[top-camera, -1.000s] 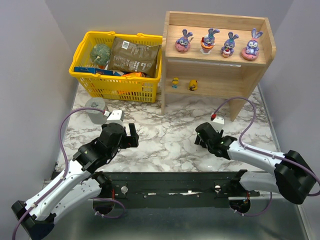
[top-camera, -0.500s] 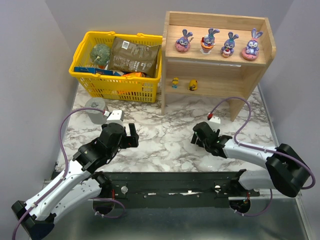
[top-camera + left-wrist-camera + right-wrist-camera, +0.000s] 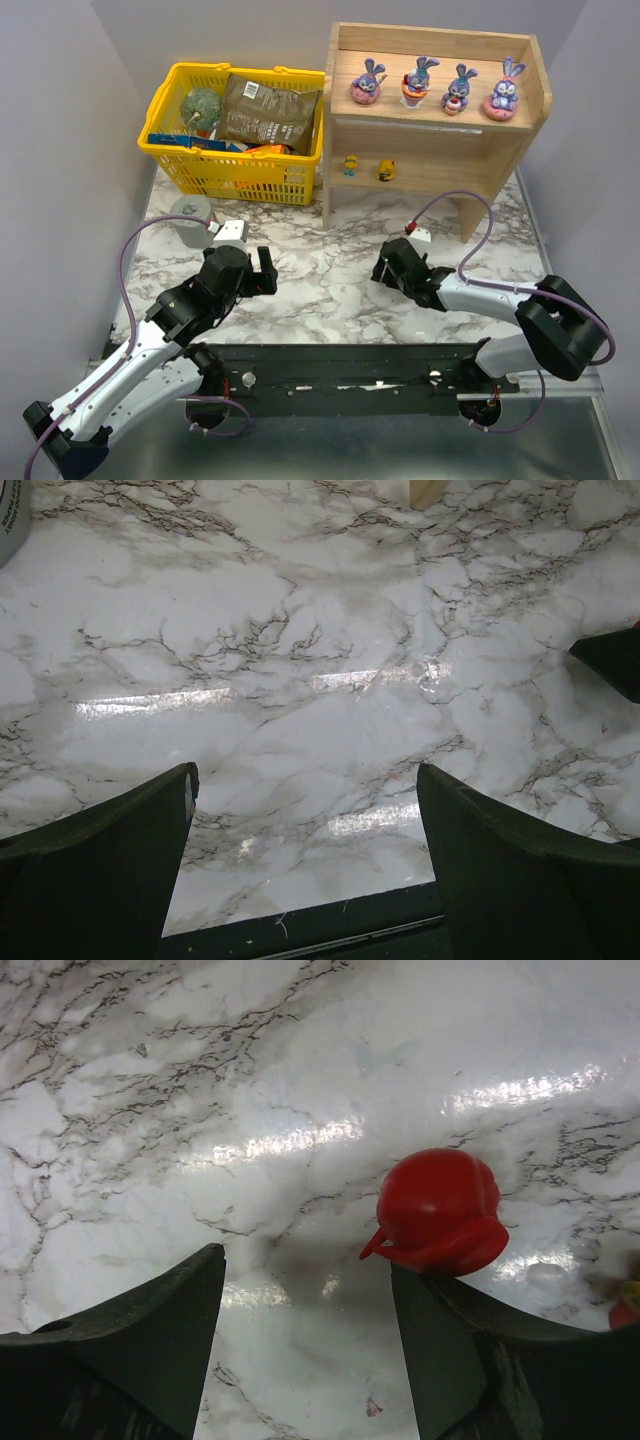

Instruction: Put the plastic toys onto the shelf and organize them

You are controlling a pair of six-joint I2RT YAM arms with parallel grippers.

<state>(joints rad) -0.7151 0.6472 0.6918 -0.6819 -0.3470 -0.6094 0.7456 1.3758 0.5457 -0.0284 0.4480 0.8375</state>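
Six toys already stand on the shelf [image 3: 530, 75], which sits at the table's far right corner. Four bunnies [image 3: 420, 80] line the top tier in a row, each apart from the next. Two tiny yellow ones [image 3: 386, 170] are on the lower tier, toward its left end.

At least one toy is left. A small red one [image 3: 440, 1210] lies on the table [image 3: 320, 250] in front of the shelf, near the middle. It rests just beyond the tip of one finger of the right tool [image 3: 307, 1265], not between the two. That tool hangs low over the table with its jaws wide and nothing in them. A scrap of red and yellow at the right border of the right wrist view may be another toy, but it is too cut off to tell. From above the arm hides both, so I judge the job mostly done, with the red toy next to be picked up.

The left tool [image 3: 307, 775] is spread fully wide and empty over bare table near the left side.

The table is glossy white marble with dark veins and throws back the lights in bright streaks. A yellow basket [image 3: 180, 165] of packets sits at the far left and a grey cup [image 3: 188, 215] stands in front of it. Plain pale walls close in the far side and both flanks.
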